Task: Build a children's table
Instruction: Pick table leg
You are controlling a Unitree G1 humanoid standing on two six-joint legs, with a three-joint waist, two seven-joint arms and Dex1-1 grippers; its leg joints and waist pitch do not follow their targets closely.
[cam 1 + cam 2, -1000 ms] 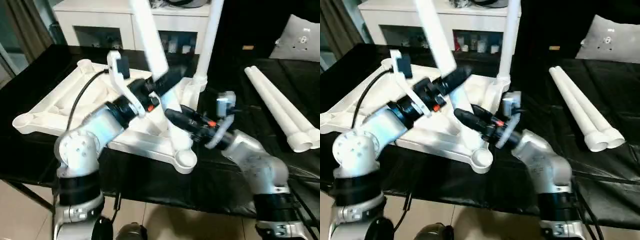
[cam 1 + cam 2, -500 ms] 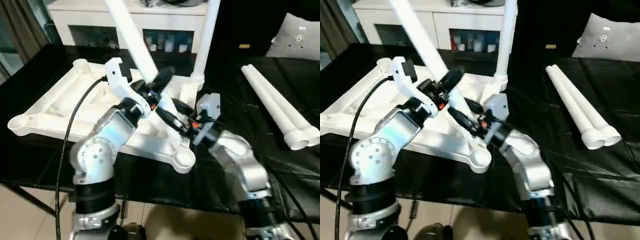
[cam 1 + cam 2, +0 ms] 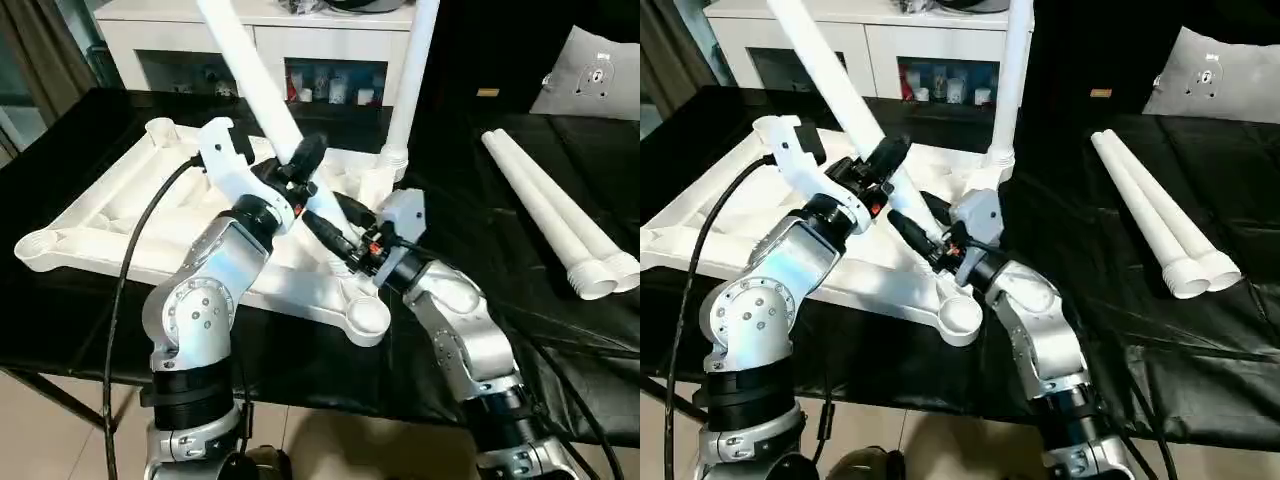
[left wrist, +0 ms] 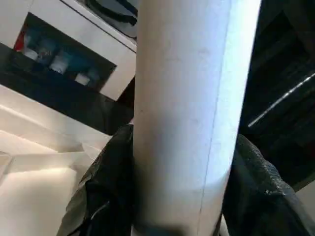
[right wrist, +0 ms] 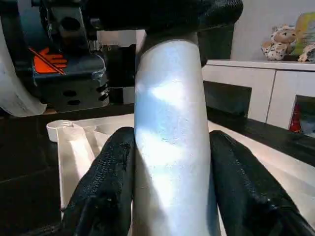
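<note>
Head views: the table top [image 3: 110, 215] lies underside up on the black workbench [image 3: 470, 160]. One leg [image 3: 412, 75] stands upright in the top's far corner socket. Two spare legs [image 3: 545, 215] lie well apart from the top, on the bench's right side. A tilted leg [image 3: 250, 75] slants over the top's centre, leaning further left than a second ago. The left gripper [image 3: 303, 163] has closed around it partway up; the right gripper [image 3: 335, 228] clamps it lower, near the top's near corner socket [image 3: 365, 318], which stands vacant.

Left wrist view: black fingers [image 4: 106, 191] flank the tilted leg on both sides, touching it.

Right wrist view: fingers [image 5: 106, 187] pinch the same leg.

Judgement: with both grips on, the leg can be steered into a socket.
</note>
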